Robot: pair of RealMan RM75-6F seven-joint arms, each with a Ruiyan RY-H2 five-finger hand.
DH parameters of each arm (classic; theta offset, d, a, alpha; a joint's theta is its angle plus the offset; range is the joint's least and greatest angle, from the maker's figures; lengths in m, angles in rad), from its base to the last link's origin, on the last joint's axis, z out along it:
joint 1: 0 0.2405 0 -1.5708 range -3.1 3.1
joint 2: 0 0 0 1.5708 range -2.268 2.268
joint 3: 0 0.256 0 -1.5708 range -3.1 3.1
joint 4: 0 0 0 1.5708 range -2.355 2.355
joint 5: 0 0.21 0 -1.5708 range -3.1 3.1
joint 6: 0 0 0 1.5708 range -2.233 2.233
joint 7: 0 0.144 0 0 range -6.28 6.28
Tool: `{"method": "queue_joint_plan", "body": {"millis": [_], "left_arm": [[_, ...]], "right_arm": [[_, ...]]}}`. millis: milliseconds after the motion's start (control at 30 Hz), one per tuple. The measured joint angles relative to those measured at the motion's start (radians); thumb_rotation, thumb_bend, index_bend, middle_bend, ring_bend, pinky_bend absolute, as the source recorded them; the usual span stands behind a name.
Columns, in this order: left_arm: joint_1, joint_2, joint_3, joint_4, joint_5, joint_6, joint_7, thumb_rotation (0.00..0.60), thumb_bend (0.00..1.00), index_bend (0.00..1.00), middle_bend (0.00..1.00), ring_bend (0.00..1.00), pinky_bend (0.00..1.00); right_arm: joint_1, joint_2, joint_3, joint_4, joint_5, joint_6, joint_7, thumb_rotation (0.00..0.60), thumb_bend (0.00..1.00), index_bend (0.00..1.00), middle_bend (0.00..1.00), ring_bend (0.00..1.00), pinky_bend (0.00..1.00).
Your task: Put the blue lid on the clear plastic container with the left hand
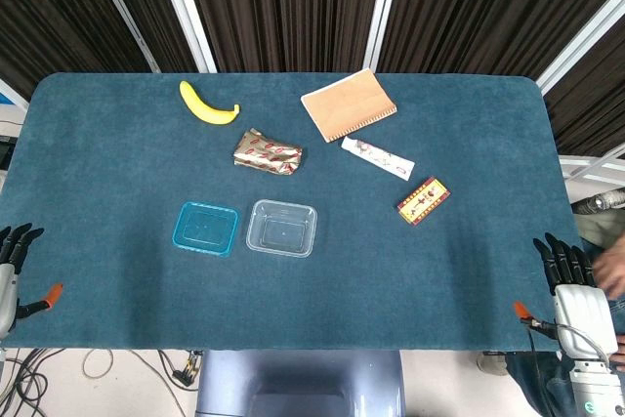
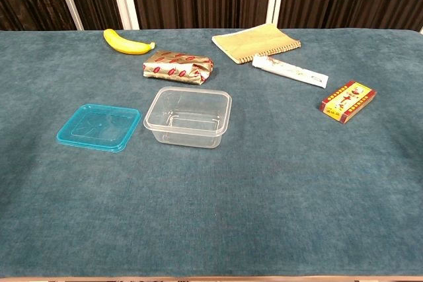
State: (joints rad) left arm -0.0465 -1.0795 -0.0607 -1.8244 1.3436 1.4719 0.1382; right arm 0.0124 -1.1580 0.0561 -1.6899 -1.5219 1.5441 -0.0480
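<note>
Blue lid (image 1: 205, 229) lies well apart from the empty, spread-fingered left hand (image 1: 12, 266).

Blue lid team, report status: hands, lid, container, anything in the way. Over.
Left hand and right hand open at the table's near corners, holding nothing. Lid flat on the cloth beside the open, empty container. Nothing lies between the left hand and the lid.

No readable text or labels
</note>
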Motion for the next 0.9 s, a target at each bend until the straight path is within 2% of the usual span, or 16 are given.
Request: {"method": "queue_joint_plan", "body": {"millis": [533,733,900], "left_arm": [[0.001,0.002,-0.002,0.0,-0.004,-0.001,-0.006,0.6,0.23,0.15,0.07,0.0,0.0],[-0.005,-0.001,-0.005,0.007,0.002,-0.006,-0.019,0.6,0.18,0.14,0.07,0.0,0.0],[-0.033,-0.014,-0.026,0.05,0.0,-0.031,-0.047,0.6,0.15,0.12,0.07,0.0,0.0]], "right_arm": [[0.0,0.001,0.0,-0.001,0.001,-0.002,0.001,0.6,0.27,0.02,0.0,0.0,0.0],[0.0,0.0,-0.001,-0.001,0.001,0.0,-0.002,0.6,0.27,0.02,0.0,0.0,0.0],[-0.003,-0.001,0.001,-0.004,0.006,0.002,-0.006,0.6,0.27,0.02,0.0,0.0,0.0]]}}
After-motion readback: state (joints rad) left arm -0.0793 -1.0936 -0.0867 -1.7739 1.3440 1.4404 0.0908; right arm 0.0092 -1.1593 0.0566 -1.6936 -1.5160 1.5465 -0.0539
